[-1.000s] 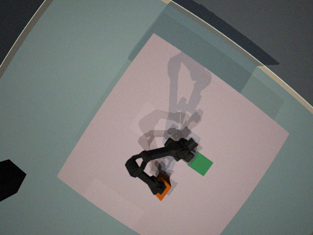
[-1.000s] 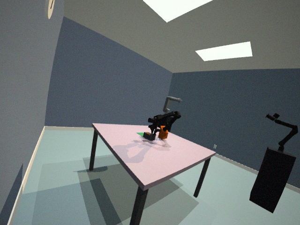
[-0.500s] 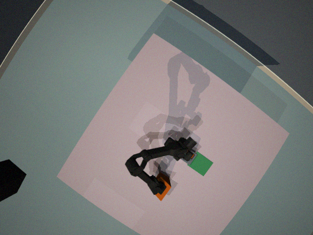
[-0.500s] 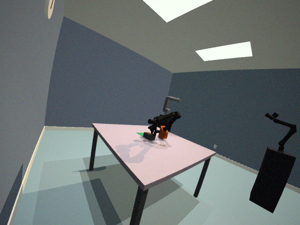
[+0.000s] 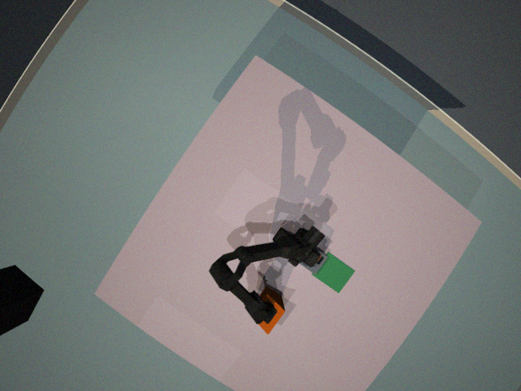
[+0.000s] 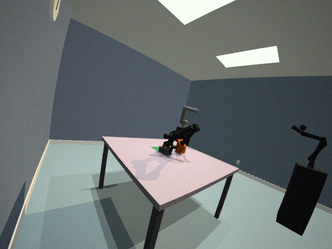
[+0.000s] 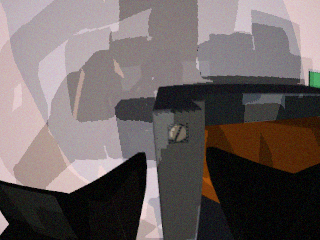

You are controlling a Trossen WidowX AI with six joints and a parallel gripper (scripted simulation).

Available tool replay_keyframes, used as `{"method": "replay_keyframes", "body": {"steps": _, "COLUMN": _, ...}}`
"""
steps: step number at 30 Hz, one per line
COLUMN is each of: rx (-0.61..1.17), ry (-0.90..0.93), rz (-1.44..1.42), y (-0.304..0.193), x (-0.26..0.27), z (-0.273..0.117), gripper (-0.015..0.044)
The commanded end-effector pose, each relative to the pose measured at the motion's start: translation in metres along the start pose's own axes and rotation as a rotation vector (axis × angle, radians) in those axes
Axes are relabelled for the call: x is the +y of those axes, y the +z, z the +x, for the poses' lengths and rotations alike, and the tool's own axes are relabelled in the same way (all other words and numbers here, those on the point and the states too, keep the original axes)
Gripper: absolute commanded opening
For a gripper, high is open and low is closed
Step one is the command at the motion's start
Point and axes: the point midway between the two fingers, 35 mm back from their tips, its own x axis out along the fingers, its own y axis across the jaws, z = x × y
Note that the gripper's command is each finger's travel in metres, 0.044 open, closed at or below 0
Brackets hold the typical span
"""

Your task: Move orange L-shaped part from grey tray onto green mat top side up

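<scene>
The gripper (image 5: 312,259) (image 6: 169,149) (image 7: 176,156) was held partly open, with nothing pinched; the orange part (image 5: 320,258) (image 6: 164,146) (image 7: 250,142) was seen, partly hidden, in the grey tray (image 5: 309,267) (image 6: 164,151) (image 7: 180,185) beside the green mat (image 5: 335,273) (image 6: 154,148) (image 7: 315,80).

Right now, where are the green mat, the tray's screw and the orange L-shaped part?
Green mat (image 5: 336,274) (image 6: 154,148) (image 7: 314,80): top, exterior, wrist; visible upper surface.
Screw (image 7: 178,133): wrist; slotted head.
Orange L-shaped part (image 5: 320,258) (image 6: 164,147) (image 7: 242,145): top, exterior, wrist; exposed orange surface.
</scene>
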Motion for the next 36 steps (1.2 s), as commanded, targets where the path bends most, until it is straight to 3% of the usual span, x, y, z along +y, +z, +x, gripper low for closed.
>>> {"method": "replay_keyframes", "body": {"steps": 1, "rx": 0.008, "ry": 0.002, "rz": 0.012, "y": -0.002, "x": -0.001, "z": 0.004, "gripper": 0.0180}}
{"method": "replay_keyframes", "body": {"steps": 29, "rx": 0.008, "ry": 0.001, "rz": 0.011, "y": -0.001, "x": 0.011, "z": -0.010, "gripper": 0.0180}}
{"method": "replay_keyframes", "body": {"steps": 33, "rx": 0.006, "ry": -0.006, "rz": 0.012, "y": 0.002, "x": 0.006, "z": -0.033, "gripper": 0.0180}}
{"method": "replay_keyframes", "body": {"steps": 36, "rx": 0.007, "ry": -0.010, "rz": 0.013, "y": 0.003, "x": 0.000, "z": -0.074, "gripper": 0.0180}}
